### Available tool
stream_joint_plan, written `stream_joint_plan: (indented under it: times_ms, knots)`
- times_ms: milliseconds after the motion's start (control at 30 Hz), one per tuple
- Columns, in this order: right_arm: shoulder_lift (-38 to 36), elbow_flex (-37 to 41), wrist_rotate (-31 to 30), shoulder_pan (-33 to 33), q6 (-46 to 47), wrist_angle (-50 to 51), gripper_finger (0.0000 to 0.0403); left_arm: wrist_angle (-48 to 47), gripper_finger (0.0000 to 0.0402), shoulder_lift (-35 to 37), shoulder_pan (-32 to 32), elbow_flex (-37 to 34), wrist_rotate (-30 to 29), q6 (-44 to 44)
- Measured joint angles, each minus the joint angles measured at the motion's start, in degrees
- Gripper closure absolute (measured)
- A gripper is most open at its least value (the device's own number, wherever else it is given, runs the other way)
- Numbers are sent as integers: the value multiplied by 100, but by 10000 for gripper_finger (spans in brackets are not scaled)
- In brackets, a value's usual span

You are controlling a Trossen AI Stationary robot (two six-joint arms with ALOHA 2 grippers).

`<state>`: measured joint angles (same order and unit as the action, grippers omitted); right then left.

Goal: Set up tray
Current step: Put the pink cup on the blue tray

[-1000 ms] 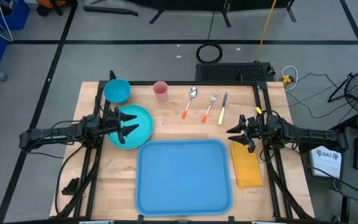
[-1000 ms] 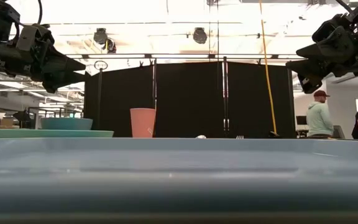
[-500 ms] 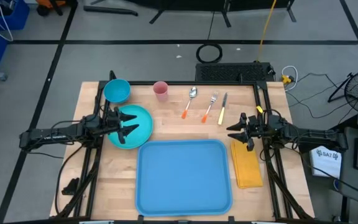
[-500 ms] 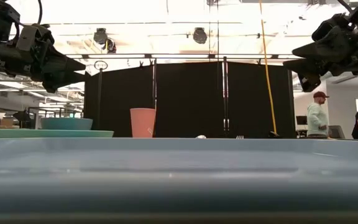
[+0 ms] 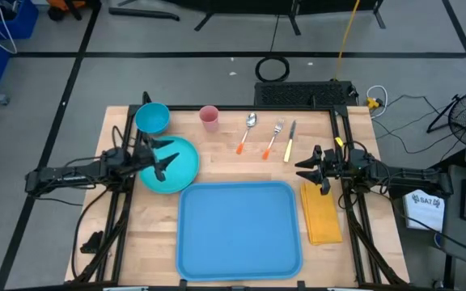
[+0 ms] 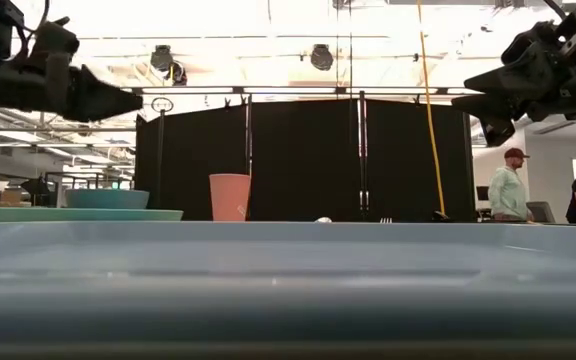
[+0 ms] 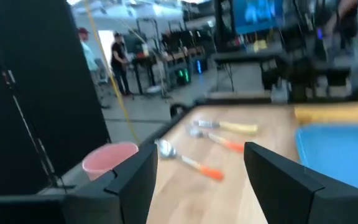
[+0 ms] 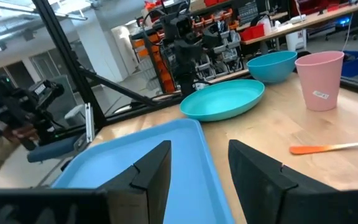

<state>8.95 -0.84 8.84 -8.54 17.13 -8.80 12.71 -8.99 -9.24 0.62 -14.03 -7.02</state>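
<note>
The light-blue tray (image 5: 241, 230) lies flat near the table's front edge; its rim (image 6: 288, 270) fills the low view's bottom. My left gripper (image 5: 167, 156) hangs open above a teal plate (image 5: 178, 168), pointing level toward the table's right edge, with nothing between its fingers (image 7: 132, 180). My right gripper (image 5: 302, 174) hangs open above the far end of a yellow napkin (image 5: 322, 217), pointing level toward the left edge, also with nothing in it. Both grippers are well above the table in the low view, the left gripper (image 6: 118, 102) and the right gripper (image 6: 468, 100).
Along the far edge stand a blue bowl (image 5: 152, 118) and a pink cup (image 5: 209, 118); beside them lie a spoon (image 5: 247, 132), a fork (image 5: 274, 139) and a knife (image 5: 290, 142). People stand in the room behind the table (image 6: 513, 185).
My left gripper has rolled about its own pointing line while staying in place above the plate; in the low view its two spread fingers now show as one thin profile. Nothing on the table has moved.
</note>
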Motion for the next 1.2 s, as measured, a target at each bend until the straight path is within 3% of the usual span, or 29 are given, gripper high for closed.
stream_joint_plan:
  times_ms: [100, 200, 333, 467, 667, 933, 1200]
  knots:
    - [0, 1, 0, 0, -172, 0, 250, 444, 158, 1, 0, 0, -244, 728]
    - [0, 1, -2, 0, -298, 0, 250, 625, 158, -21, -44, 88, -1142, 1489]
    - [0, 0, -6, 0, -355, -1, 250, -936, 158, -402, -287, 1085, -1197, 2436]
    - [2, 0, -163, 4, -778, -9, 250, -2813, 158, -1593, -716, 2556, -1176, 3293]
    - [2, 2, -900, 2, -1053, -9, 250, -4366, 158, -3790, -1806, 4518, -65, 3730]
    - [2, 1, -911, 2, -1293, -22, 250, -4235, 158, -6193, -3224, 5676, 1845, 3428]
    - [2, 2, -907, 2, -1334, -22, 250, -4446, 158, -7837, -3587, 6555, 2003, 3240]
